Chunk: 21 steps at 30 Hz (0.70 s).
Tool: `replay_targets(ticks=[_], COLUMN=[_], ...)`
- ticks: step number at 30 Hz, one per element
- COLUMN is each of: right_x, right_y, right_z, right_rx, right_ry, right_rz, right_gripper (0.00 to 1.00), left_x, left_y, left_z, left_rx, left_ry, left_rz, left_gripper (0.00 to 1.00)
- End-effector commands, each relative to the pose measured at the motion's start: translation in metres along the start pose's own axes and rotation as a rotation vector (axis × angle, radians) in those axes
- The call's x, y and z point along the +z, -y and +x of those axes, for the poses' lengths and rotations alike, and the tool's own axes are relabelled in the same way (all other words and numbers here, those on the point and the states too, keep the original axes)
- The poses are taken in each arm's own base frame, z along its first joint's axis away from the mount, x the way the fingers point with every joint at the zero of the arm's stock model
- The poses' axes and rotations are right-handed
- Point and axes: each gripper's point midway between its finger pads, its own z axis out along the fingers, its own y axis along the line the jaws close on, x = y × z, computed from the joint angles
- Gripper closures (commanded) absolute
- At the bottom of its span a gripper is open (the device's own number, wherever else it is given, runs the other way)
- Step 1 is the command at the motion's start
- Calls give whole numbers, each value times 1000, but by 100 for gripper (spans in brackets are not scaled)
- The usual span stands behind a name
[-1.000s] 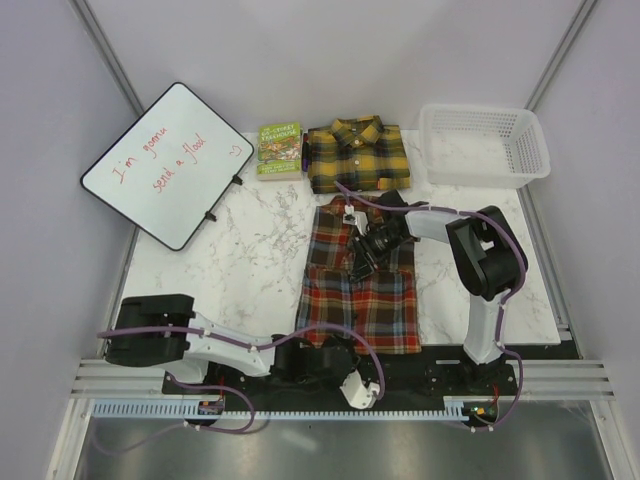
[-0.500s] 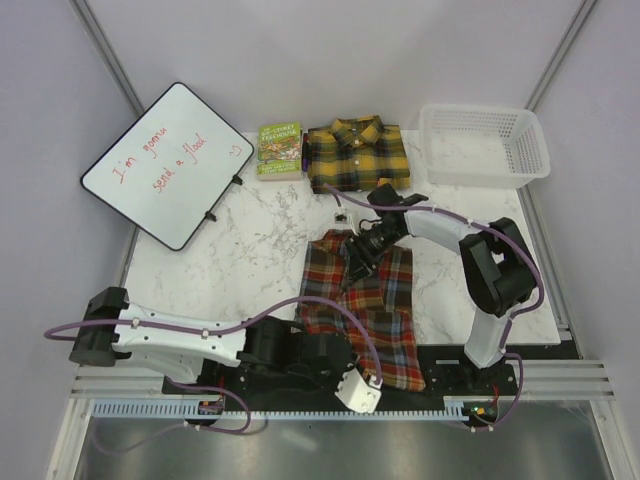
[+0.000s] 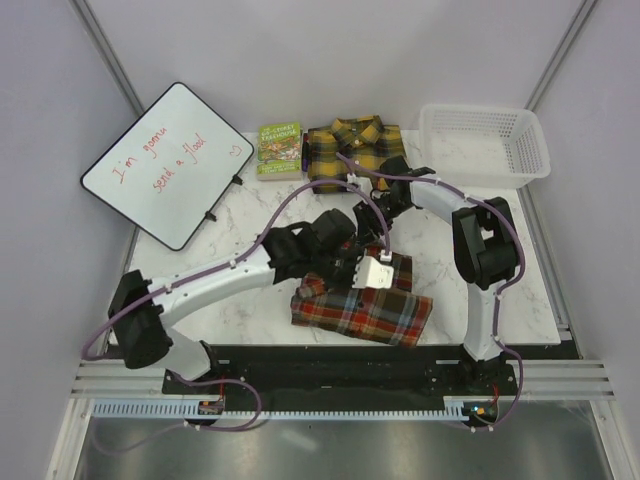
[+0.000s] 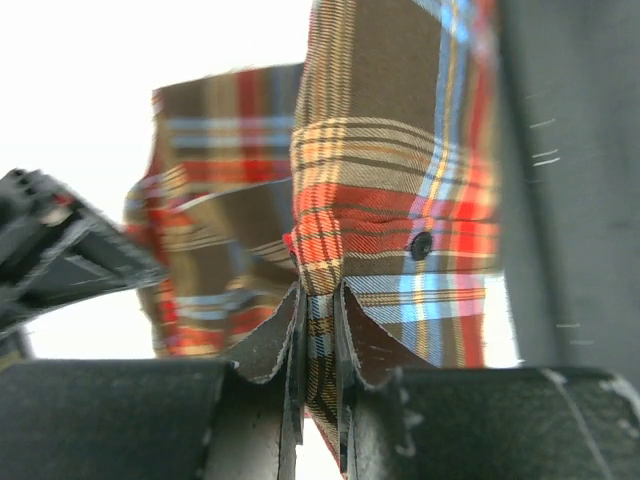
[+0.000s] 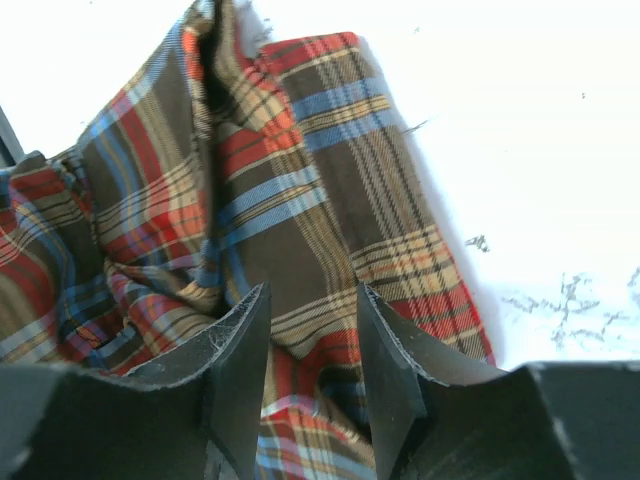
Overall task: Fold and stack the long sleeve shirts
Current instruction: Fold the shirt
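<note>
Overhead, the red-brown shirt (image 3: 365,308) lies bunched near the middle of the marble table (image 3: 250,228), its long axis running left to right, with the right end slightly nearer. The left gripper (image 3: 358,266) hangs over the shirt's far edge, while the right gripper (image 3: 386,208) sits farther back, between it and the yellow-and-black shirt (image 3: 350,150). That second shirt rests folded at the far edge, collar pointing away. The white basket (image 3: 485,145) stands far right, with both shirts outside it. A green book (image 3: 280,148) and a whiteboard (image 3: 165,160) lie to the left. A second ago the red-brown shirt was spread flat, long axis near to far and collar far. Its near hem, then at the left gripper, has since been carried up and over toward the collar, and the right gripper has drawn off the cloth.

From the left wrist, the left gripper (image 4: 318,296) shows narrow jaws pinching a fold of the red-brown shirt (image 4: 400,150), a dark button (image 4: 421,243) just above.

From the right wrist, the right gripper (image 5: 310,296) holds its jaws apart, gripping nothing, above the rumpled red-brown shirt (image 5: 300,190) and bare table (image 5: 560,150).
</note>
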Motion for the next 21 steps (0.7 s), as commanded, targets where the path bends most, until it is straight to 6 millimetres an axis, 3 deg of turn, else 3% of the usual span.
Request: replay_targets(ticks=[1, 3, 4, 8, 9, 11, 15, 17, 18, 19, 21], right_x=[2, 3, 4, 10, 10, 14, 25, 24, 30, 26, 29], right_y=[6, 7, 8, 16, 16, 18, 5, -6, -15, -24, -39], right_z=[-21, -21, -20, -19, -18, -14, 7, 13, 26, 25, 40], right_rx=[-40, -39, -41, -35, -35, -35, -30, -38, -32, -41, -20], right_ry=[34, 33, 31, 21, 19, 8, -35, -38, -61, -50, -75], right_rz=[18, 20, 21, 30, 31, 28, -7, -24, -40, -42, -61], right_gripper=[53, 54, 54, 55, 55, 57, 60, 62, 62, 62, 62], left_x=[16, 24, 31, 55, 58, 67, 75, 78, 74, 77, 72], left_y=[-55, -82, -92, -113, -123, -117, -90, -61, -52, -31, -12], left_z=[18, 28, 46, 83, 84, 101, 107, 108, 102, 107, 106], left_rx=[127, 180, 171, 156, 171, 169, 128, 96, 98, 88, 83], left_ry=[30, 40, 4, -35, -25, -48, -32, -28, -10, -13, -3], left_rz=[-12, -76, -94, -130, -168, -162, -99, -33, -20, 23, 55], left_gripper=[98, 98, 98, 98, 98, 98, 98, 98, 98, 98, 98])
